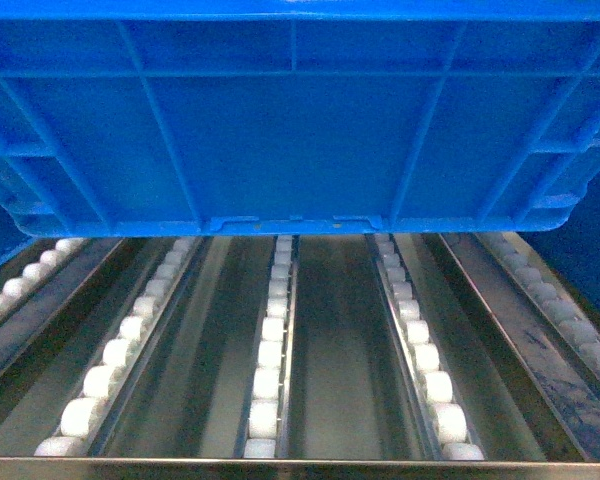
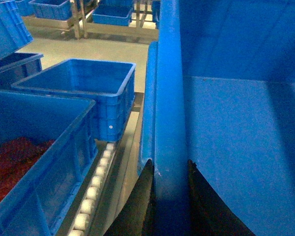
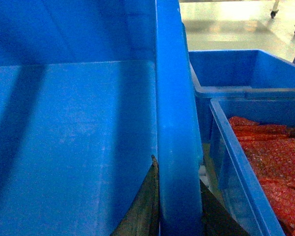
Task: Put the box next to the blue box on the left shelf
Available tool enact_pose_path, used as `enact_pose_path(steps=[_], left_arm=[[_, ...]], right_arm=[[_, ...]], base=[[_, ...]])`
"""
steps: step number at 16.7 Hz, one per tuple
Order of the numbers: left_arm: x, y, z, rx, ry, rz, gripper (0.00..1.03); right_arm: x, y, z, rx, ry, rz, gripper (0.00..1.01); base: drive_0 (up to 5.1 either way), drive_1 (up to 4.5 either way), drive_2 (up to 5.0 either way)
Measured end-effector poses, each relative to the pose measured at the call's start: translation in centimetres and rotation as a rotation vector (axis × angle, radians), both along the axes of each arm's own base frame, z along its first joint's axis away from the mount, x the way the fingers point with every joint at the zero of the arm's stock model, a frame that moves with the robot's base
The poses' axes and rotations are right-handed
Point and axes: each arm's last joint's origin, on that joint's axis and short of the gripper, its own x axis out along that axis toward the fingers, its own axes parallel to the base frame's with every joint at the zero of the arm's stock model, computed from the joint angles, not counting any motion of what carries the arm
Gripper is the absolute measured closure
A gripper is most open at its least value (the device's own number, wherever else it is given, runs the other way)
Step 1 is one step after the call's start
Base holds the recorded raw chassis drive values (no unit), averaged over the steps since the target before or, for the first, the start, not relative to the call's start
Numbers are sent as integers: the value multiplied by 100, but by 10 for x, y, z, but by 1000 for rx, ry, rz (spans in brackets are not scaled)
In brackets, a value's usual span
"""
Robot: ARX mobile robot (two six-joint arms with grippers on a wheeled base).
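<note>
Nearest to me, my left fingers [image 2: 169, 196] are clamped over the thick left rim of the large bright-blue open-topped plastic crate [image 1: 298, 120], one dark pad inside the wall and one outside. My right fingers [image 3: 179, 206] pinch the opposite rim the same way, so the load hangs evenly between both arms. The crate is held up off the silvery steel flow rack [image 1: 300, 466], its ribbed wall filling the upper half of the head view while the lanes of small white rollers [image 1: 267, 370] run bare underneath it (I judge it is carried high to clear the flat front rail). Just beside it on my left sits a blue crate holding red stuff [image 2: 34, 167], with an empty blue crate [image 2: 88, 93] farther back. Another red-filled blue crate [image 3: 258, 162] flanks my right, leaving this gap for mine.
</note>
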Motion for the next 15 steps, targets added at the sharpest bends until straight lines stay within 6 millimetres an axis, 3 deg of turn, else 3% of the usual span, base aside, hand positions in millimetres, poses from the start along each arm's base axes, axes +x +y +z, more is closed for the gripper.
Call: enact_pose_path(steps=[15], left_arm=[[0, 0, 0, 0, 0, 0, 94]], right_arm=[[0, 0, 0, 0, 0, 0, 92]], base=[[0, 0, 0]])
